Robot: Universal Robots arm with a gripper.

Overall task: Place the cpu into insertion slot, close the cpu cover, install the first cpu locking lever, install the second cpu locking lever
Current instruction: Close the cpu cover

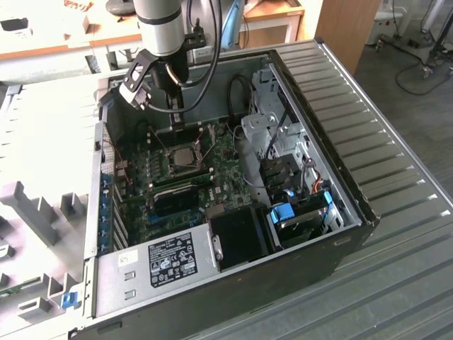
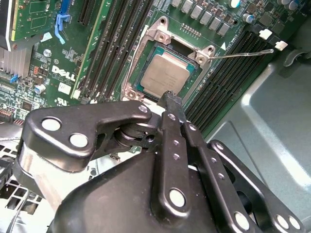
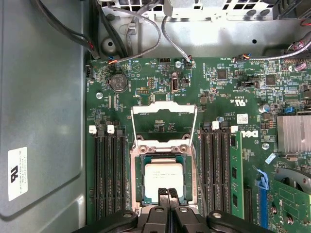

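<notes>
Currently the cpu [image 3: 163,180] is sitting flat in the insertion slot [image 3: 140,184], with the cpu cover [image 3: 163,108] swung open beyond it, leaving the chip exposed. The pincer [image 3: 168,192] is hovering clenched and empty over the cpu's edge opposite the cover.

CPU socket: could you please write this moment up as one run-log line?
cpu: seated in insertion slot | cpu cover: open | gripper: shut, over cpu edge

Exterior view: the space directly above the insertion slot [image 1: 185,160] is open. Obstacles around it: drive cage [image 1: 279,134] at 3 o'clock, black block [image 1: 175,202] at 6, chassis wall [image 1: 99,170] at 9.
</notes>
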